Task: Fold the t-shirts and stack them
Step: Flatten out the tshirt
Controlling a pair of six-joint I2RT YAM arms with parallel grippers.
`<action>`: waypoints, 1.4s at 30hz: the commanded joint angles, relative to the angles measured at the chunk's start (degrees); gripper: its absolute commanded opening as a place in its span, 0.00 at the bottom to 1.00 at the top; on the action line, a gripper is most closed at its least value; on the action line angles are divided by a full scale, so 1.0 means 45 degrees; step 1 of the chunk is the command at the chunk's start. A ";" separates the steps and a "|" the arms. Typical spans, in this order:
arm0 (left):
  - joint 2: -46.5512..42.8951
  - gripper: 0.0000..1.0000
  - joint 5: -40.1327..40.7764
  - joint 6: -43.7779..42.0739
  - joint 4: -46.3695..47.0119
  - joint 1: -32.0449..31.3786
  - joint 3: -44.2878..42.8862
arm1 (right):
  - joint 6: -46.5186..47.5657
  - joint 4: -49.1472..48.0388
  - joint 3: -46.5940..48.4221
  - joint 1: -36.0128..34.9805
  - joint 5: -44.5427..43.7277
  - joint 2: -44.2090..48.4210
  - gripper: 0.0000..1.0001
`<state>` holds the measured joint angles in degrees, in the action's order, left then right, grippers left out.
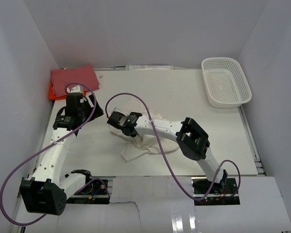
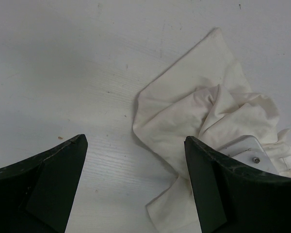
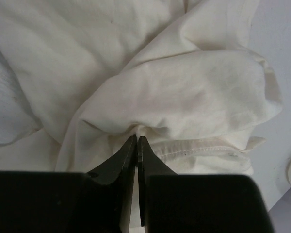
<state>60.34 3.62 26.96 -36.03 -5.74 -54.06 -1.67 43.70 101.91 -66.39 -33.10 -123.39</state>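
Note:
A crumpled cream t-shirt (image 1: 146, 145) lies in the middle of the table, partly under my right arm. My right gripper (image 1: 117, 121) sits at its left end. In the right wrist view the jaws (image 3: 137, 138) are pressed together on a pinched fold of the cream cloth (image 3: 184, 87), beside a stitched hem. My left gripper (image 2: 135, 141) hangs open over bare table, its right finger (image 2: 208, 170) over the edge of the cream shirt (image 2: 184, 107). A folded pink-red t-shirt (image 1: 75, 77) rests on an orange one (image 1: 52, 92) at the back left, just beyond my left gripper (image 1: 85, 114).
A white mesh basket (image 1: 226, 81) stands at the back right corner. White walls close in the table on the left, back and right. Purple cables loop over both arms and across the cream shirt.

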 commanded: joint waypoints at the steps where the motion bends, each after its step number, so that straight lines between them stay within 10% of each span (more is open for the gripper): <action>1: -0.0146 0.93 -0.0101 -0.0093 -0.0040 0.0064 -0.0291 | -0.0429 0.0678 0.0537 0.0066 -0.0378 0.0389 0.08; 8: -0.0205 0.92 -0.0101 -0.0093 -0.0040 0.0045 -0.0271 | -0.2006 0.1792 0.0169 0.0378 -0.1531 0.2763 0.08; 19: -0.0185 0.92 -0.0277 -0.0073 -0.0021 0.0084 -0.0310 | -0.7200 0.1655 -1.0017 0.2174 -0.0499 1.0363 0.08; 29: -0.0166 0.93 -0.0413 -0.0093 0.0018 0.0123 -0.0271 | -0.7579 0.3296 -1.1105 0.1942 0.1844 1.0818 0.08; 34: -0.0146 0.93 -0.0413 -0.0112 0.0019 0.0123 -0.0271 | -0.6739 0.1950 -0.9894 0.1980 0.2202 1.2184 0.79; 42: -0.0029 0.93 -0.0472 -0.0132 0.0038 0.0142 -0.0271 | -0.5158 0.0135 -0.9148 0.4707 0.1748 1.1739 0.73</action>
<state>60.40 2.13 26.81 -35.99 -5.39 -54.06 -28.82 48.58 61.12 -50.39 -24.86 -68.55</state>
